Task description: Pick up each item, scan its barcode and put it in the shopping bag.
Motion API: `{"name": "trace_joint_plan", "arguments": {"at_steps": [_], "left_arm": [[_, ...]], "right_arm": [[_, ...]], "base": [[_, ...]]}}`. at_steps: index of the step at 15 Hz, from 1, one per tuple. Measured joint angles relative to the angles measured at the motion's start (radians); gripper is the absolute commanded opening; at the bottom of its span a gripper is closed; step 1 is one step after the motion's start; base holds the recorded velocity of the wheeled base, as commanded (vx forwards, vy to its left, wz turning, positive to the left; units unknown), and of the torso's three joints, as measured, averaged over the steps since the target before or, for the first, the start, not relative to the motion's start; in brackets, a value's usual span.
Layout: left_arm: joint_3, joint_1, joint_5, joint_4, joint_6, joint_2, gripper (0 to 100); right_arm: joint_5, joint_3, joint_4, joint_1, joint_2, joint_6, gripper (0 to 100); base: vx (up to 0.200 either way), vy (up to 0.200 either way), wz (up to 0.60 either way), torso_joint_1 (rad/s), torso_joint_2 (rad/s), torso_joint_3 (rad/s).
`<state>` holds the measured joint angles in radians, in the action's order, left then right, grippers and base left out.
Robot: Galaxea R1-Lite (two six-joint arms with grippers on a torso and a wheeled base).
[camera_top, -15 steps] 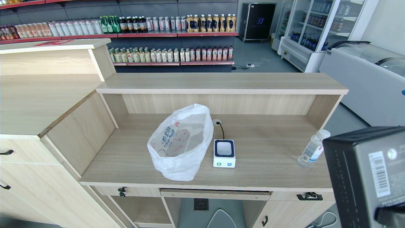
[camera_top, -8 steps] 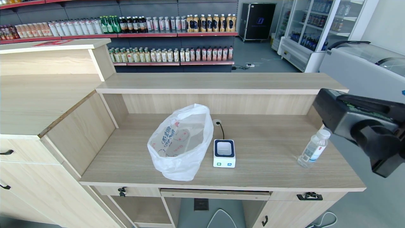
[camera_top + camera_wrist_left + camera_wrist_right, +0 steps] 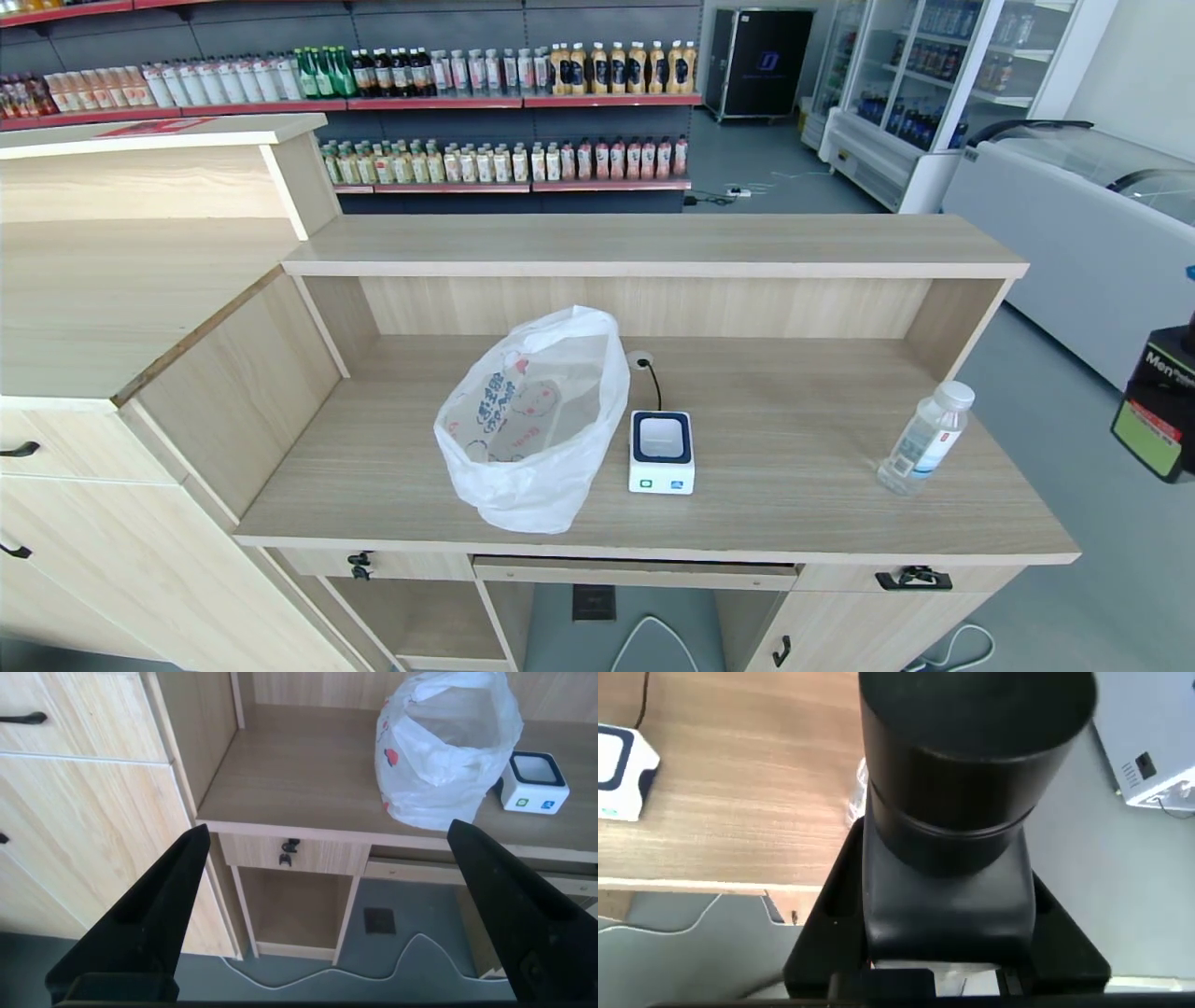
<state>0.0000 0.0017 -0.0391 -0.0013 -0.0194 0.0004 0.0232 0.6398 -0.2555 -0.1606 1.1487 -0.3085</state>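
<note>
The scanner is a small white box with a dark blue top. It sits on the wooden counter, about in the middle. A thin black cord runs away from the back of the scanner.

The shopping bag is white and thin, with red and blue print on it. It stands right beside the scanner, on the scanner's left. Its mouth is open. I cannot tell if the bag touches the scanner.

A clear bottle with a white cap stands up on the counter. It is well to the right of the scanner, near the counter's right end.

The right gripper is clamped on a black bottle. Its dark fingers press on both sides of the bottle. The black bottle is up in the air, far to the right of the scanner, past the clear bottle and past the end of the counter. It has a green and red patch on its label.

The left gripper has its two black fingers spread wide apart. It hangs out in front of the counter, to the left of the scanner and past the shopping bag.

Far behind the scanner, long shelves hold rows of drinks.
</note>
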Motion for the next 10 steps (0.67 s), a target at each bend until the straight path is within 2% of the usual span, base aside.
{"name": "trace_joint_plan", "arguments": {"at_steps": [2, 4, 7, 10], "left_arm": [[0.000, -0.001, 0.000, 0.000, 0.000, 0.000, 100], [0.000, -0.001, 0.000, 0.000, 0.000, 0.000, 100], [0.000, 0.000, 0.000, 0.001, 0.000, 0.000, 100], [0.000, -0.001, 0.000, 0.000, 0.000, 0.000, 100]], "right_arm": [[-0.001, 0.004, 0.000, -0.033, -0.010, 0.043, 0], [-0.033, -0.006, -0.015, -0.036, -0.020, 0.076, 0], [-0.057, -0.021, -0.049, 0.030, -0.038, 0.196, 0], [-0.059, 0.035, 0.033, 0.111, -0.031, 0.327, 0]], "base": [[0.000, 0.000, 0.00, 0.000, 0.00, 0.000], [0.000, 0.000, 0.60, 0.000, 0.00, 0.002], [0.000, 0.000, 0.60, 0.002, 0.00, 0.001], [0.000, 0.000, 0.60, 0.006, 0.00, 0.001]]}}
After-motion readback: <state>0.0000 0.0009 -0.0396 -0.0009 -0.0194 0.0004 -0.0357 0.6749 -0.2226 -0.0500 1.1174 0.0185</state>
